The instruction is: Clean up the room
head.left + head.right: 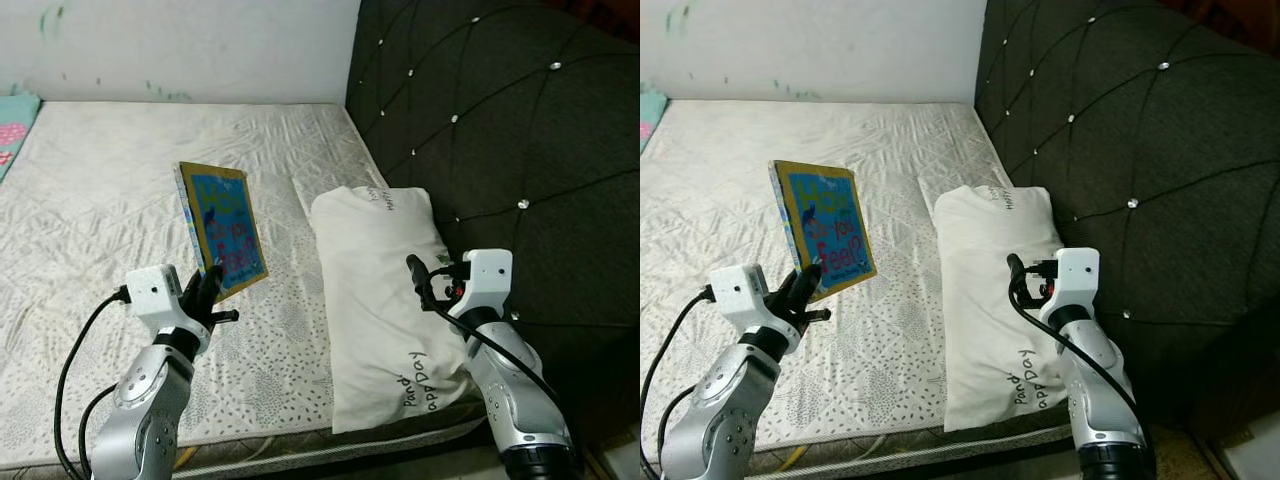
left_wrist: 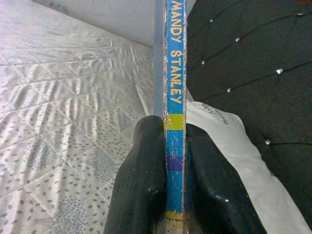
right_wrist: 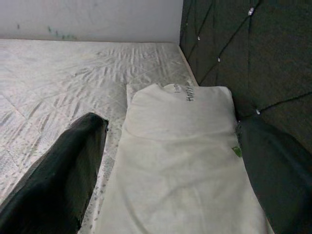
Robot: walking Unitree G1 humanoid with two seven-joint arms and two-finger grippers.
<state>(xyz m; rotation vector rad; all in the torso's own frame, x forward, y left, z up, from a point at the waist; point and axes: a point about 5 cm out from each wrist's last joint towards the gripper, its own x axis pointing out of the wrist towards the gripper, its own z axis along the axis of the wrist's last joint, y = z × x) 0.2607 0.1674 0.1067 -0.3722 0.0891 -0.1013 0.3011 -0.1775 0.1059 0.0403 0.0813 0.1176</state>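
My left gripper (image 1: 207, 285) is shut on the lower corner of a blue and yellow children's book (image 1: 222, 229), holding it upright above the mattress (image 1: 100, 200). In the left wrist view the book's spine (image 2: 174, 87) reads MANDY STANLEY and sits clamped between the two black fingers (image 2: 141, 180). My right gripper (image 1: 425, 278) hangs open over the white pillow (image 1: 385, 290), with nothing between its fingers (image 3: 63, 175). The pillow (image 3: 180, 146) lies along the dark headboard.
A dark tufted headboard (image 1: 500, 130) rises at the right of the bed. A white wall (image 1: 180, 45) stands behind the mattress. A teal patterned cloth (image 1: 12, 125) lies at the far left edge. The mattress front edge (image 1: 300, 445) is near my arms.
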